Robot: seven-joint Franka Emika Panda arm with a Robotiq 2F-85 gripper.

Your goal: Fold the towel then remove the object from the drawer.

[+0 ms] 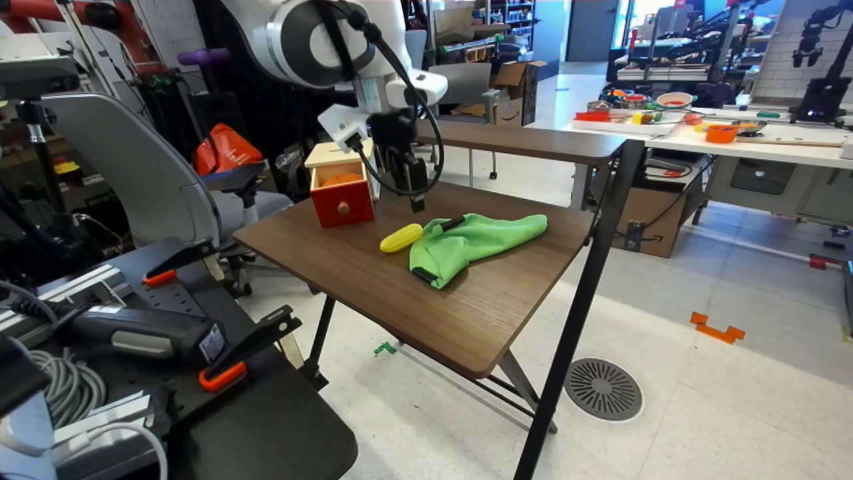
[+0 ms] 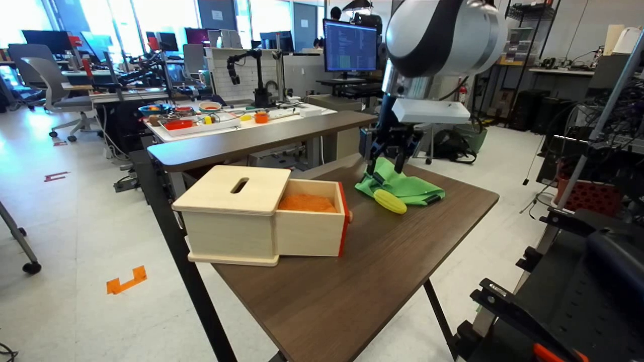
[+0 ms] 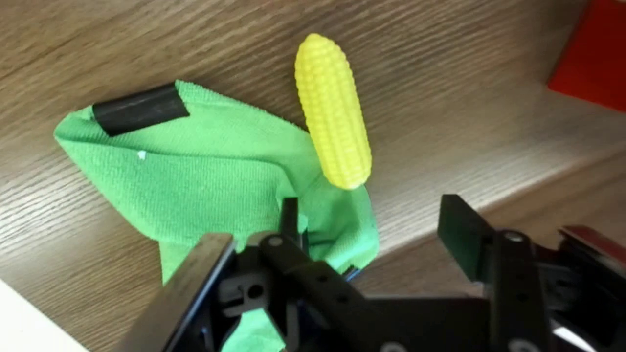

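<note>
The green towel (image 1: 490, 243) lies bunched and partly folded on the brown table, with black tape patches along its edges. It also shows in an exterior view (image 2: 410, 187) and in the wrist view (image 3: 205, 190). A yellow corn (image 3: 335, 117) lies at the towel's edge, one end against or over the cloth. The drawer (image 2: 312, 234) of the wooden box is pulled out, and something orange (image 2: 307, 203) shows inside it. Its red front (image 1: 343, 203) has a round knob. My gripper (image 3: 370, 205) is open and empty above the table, with one finger over the towel.
The wooden box (image 2: 229, 231) with a slotted lid stands on the table. A raised shelf (image 1: 520, 139) runs along one table side on black legs (image 1: 580, 313). A black cart (image 1: 266, 413) with clamps and cables stands beside the table.
</note>
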